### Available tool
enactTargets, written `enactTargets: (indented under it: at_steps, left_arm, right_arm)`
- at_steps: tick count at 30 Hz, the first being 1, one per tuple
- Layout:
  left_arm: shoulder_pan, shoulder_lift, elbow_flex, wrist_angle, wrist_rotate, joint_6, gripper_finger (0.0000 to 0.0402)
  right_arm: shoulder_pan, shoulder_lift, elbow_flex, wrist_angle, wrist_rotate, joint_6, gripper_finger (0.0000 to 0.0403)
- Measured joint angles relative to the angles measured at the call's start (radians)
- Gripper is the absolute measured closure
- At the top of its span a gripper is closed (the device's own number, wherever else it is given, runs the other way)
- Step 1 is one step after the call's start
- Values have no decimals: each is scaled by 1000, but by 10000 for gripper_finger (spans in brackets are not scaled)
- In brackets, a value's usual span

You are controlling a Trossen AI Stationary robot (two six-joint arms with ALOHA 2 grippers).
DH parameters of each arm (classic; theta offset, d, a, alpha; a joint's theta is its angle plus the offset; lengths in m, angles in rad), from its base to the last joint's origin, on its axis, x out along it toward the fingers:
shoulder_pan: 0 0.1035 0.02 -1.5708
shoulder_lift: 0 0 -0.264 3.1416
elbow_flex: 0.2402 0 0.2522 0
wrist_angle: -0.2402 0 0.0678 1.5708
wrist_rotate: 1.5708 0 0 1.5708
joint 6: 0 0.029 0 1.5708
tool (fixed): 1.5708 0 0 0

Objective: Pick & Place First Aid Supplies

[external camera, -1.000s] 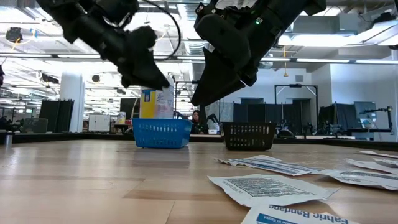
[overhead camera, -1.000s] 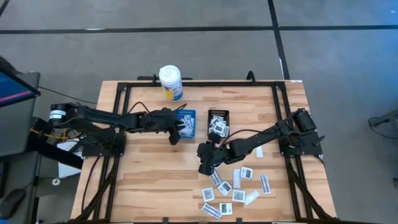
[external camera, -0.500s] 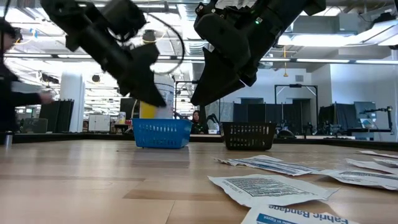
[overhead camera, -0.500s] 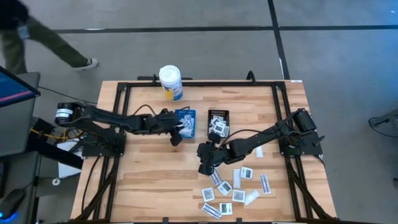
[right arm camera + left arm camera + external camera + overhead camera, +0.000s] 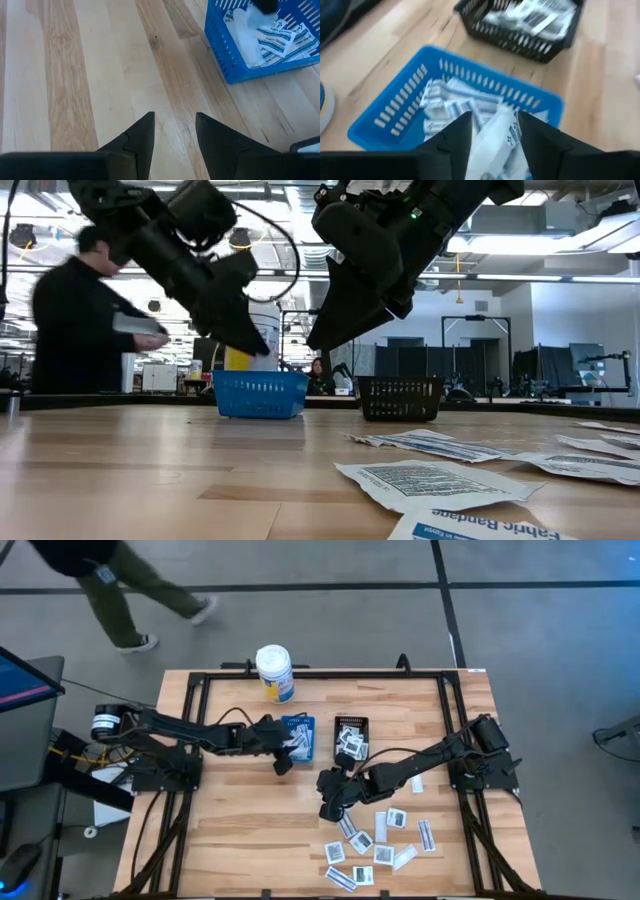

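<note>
Blur hides the print on the white paper packet [image 5: 496, 134] between the left gripper [image 5: 493, 131] fingers, parted over the blue slotted plastic basket [image 5: 395, 107]. Right gripper [image 5: 174, 131] hangs parted, empty.

A wooden table [image 5: 240, 820] carries two baskets [image 5: 300, 737], bottle [image 5: 274, 673], loose packets [image 5: 380, 840].

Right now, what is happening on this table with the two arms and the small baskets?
The left gripper hangs over the blue basket, a white packet between its fingers, whether gripped or let go is unclear. The right gripper hovers open and empty above bare wood. More packets lie loose on the table, and the black basket already holds some. A person walks past behind.
</note>
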Motion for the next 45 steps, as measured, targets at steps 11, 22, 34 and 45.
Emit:
enactTargets:
  at_steps: [11,22,34,45]
  left_arm:
    - [-27,-56,1,-21,0,0,217]
    - [70,112,0,-29,-90,21,184]
    - [35,-12,1,-11,-86,53,193]
    - [5,-45,1,-19,-10,47,213]
  right_arm:
    - [0,0,0,2,0,0,268]
    - [0,0,0,10,0,0,270]
    - [-1,0,0,10,0,-16,269]
    - [0,0,0,18,0,-16,270]
